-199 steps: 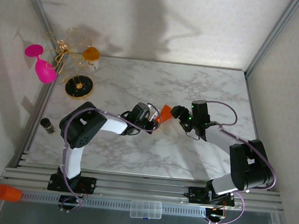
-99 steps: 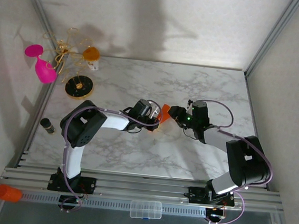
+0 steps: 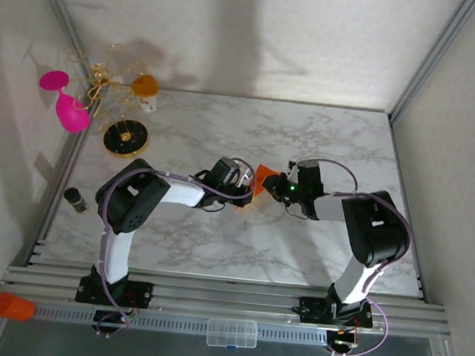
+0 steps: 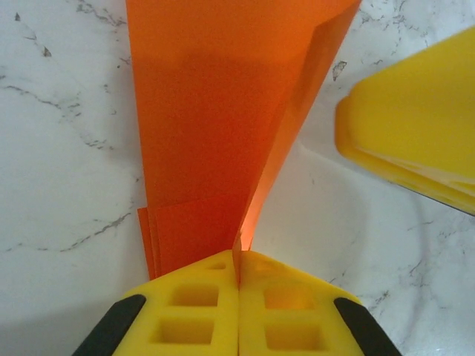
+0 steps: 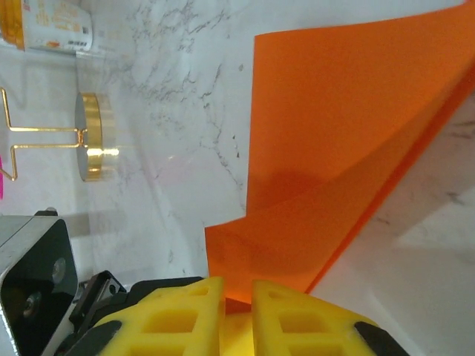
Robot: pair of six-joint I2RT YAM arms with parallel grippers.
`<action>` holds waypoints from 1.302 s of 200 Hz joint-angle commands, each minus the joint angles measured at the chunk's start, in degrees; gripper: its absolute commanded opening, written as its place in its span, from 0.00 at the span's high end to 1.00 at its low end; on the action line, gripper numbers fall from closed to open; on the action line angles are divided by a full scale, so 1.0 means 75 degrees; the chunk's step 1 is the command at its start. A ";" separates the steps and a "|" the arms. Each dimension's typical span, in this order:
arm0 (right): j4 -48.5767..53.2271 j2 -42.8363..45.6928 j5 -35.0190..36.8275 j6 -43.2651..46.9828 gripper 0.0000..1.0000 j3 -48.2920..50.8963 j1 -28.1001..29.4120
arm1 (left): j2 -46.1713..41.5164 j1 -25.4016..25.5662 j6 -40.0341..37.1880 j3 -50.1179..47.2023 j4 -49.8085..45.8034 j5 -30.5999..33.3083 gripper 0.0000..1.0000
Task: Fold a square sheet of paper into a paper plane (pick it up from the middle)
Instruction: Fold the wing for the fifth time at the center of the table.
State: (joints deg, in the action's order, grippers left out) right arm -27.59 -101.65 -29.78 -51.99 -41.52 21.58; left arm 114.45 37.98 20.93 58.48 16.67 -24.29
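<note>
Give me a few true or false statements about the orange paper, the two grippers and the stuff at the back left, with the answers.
1. The left gripper is shut on the paper. True.
2. The paper lies flat and unfolded on the table. False: it is folded, with layers and a crease showing.
3. A pink goblet lies past the table's far left corner. True.
4. The right gripper hangs by the table's right edge. False: it is mid-table, at the paper's edge, facing the left gripper.
5. The gold stand is at the far right. False: it is far left, near the pink goblet.
</note>
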 commanded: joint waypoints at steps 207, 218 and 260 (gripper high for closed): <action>0.0682 -0.1111 -0.0507 0.0667 0.84 -0.1113 0.0224 | 0.0782 -0.0148 0.0579 -0.0402 -0.1002 0.0084 0.91; 0.0612 -0.0894 -0.0501 0.0682 0.84 -0.1064 0.0216 | 0.0794 -0.0158 0.0618 -0.0412 -0.1035 0.0104 0.91; 0.0333 -0.0390 -0.0389 0.0598 0.84 -0.0593 0.0225 | 0.0844 -0.0223 0.0823 -0.0473 -0.1017 0.0122 0.92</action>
State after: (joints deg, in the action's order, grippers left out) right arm -24.23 -107.28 -33.04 -48.12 -48.01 22.92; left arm 115.02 37.01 25.56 58.22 18.00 -26.02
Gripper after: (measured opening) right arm 0.161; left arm 0.084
